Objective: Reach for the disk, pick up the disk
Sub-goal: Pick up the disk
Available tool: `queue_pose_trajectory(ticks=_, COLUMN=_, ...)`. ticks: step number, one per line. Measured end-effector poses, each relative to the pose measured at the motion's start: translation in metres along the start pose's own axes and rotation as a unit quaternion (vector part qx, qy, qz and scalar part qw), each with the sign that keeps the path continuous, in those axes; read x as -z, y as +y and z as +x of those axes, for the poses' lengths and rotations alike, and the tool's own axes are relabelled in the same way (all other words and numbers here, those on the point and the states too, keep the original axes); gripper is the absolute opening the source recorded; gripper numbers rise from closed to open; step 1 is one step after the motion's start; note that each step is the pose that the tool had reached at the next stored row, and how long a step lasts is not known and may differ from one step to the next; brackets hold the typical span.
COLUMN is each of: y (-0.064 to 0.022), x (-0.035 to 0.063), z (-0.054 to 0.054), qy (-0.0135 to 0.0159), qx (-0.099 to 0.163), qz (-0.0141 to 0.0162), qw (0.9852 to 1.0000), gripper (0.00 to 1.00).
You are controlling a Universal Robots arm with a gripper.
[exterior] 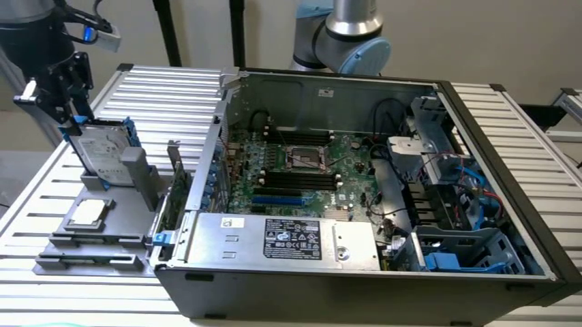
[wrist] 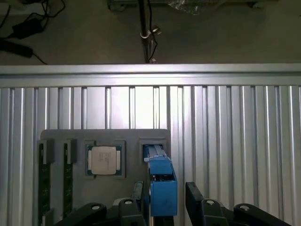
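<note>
The disk (exterior: 98, 155) stands on edge in a slot of the grey holder tray (exterior: 102, 240), at the exterior view's left. It is silver-grey with a white label and a bright blue frame. My gripper (exterior: 73, 121) hangs at its upper end, open. In the wrist view the disk (wrist: 162, 181) shows edge-on as a blue bar between my two black fingers (wrist: 195, 200). My gripper (wrist: 164, 201) straddles it, and a gap shows between the disk and that finger.
A small square silver chip (exterior: 88, 212) (wrist: 104, 160) lies in the tray beside the disk. Two memory sticks (wrist: 43, 175) sit in slots further along. The open computer case (exterior: 364, 197) stands right of the tray. All rests on a slatted metal table (wrist: 225, 122).
</note>
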State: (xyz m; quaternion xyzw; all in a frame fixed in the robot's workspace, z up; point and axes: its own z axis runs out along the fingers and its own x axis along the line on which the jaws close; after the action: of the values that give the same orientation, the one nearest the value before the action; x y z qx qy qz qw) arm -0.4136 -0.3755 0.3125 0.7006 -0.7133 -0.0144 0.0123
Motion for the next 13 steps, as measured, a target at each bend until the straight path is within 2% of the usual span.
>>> queue_pose_trajectory(ticks=6, y=0.0035, x=-0.0074, z=0.000, qy=0.0002, qx=0.004, qz=0.0005, qw=1.0000, gripper=0.48)
queue_pose_trajectory(ticks=13, y=0.0063, x=-0.0140, z=0.000, qy=0.0000, qx=0.005, qz=0.0064, qw=1.0000, gripper=0.48)
